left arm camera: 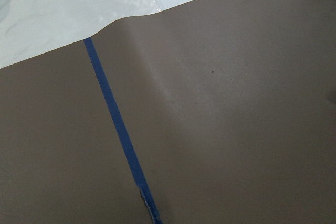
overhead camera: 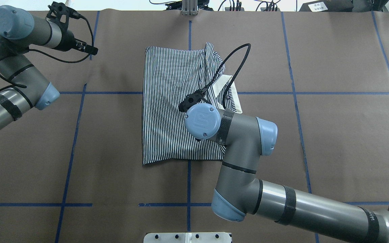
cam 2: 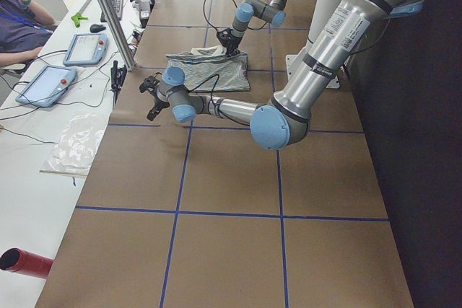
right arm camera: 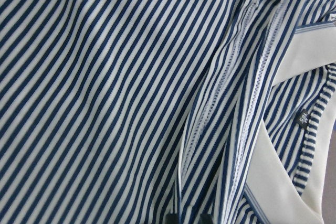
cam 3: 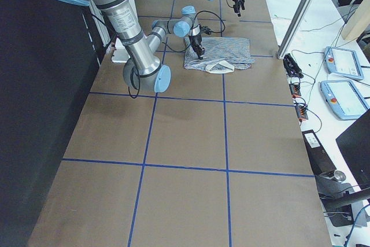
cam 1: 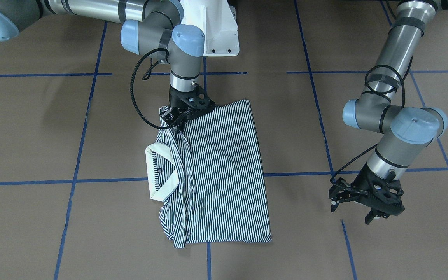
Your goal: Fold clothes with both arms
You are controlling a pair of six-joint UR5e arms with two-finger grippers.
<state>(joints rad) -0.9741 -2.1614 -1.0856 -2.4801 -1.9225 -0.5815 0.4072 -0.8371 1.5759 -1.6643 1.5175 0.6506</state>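
Note:
The striped polo shirt [cam 1: 224, 175] lies on the brown table, folded into a rough rectangle, its cream collar [cam 1: 161, 171] at the shirt's left edge. It also shows in the overhead view [overhead camera: 167, 111] and fills the right wrist view [right arm camera: 105, 103]. My right gripper [cam 1: 176, 125] is part open over a bunched fold at the shirt's robot-side corner near the collar; pleats run away from the fingers. In the overhead view the right wrist hides it. My left gripper [cam 1: 354, 212] is open and empty, off the shirt over bare table; it also shows in the overhead view [overhead camera: 91, 51].
Blue tape lines [left arm camera: 113, 114] grid the brown paper table. The white pedestal base [cam 1: 216, 31] stands at the robot's side. Beyond the far table edge is a desk with tablets [cam 2: 47, 84] and clear plastic sheet [left arm camera: 63, 9]. An operator sits there.

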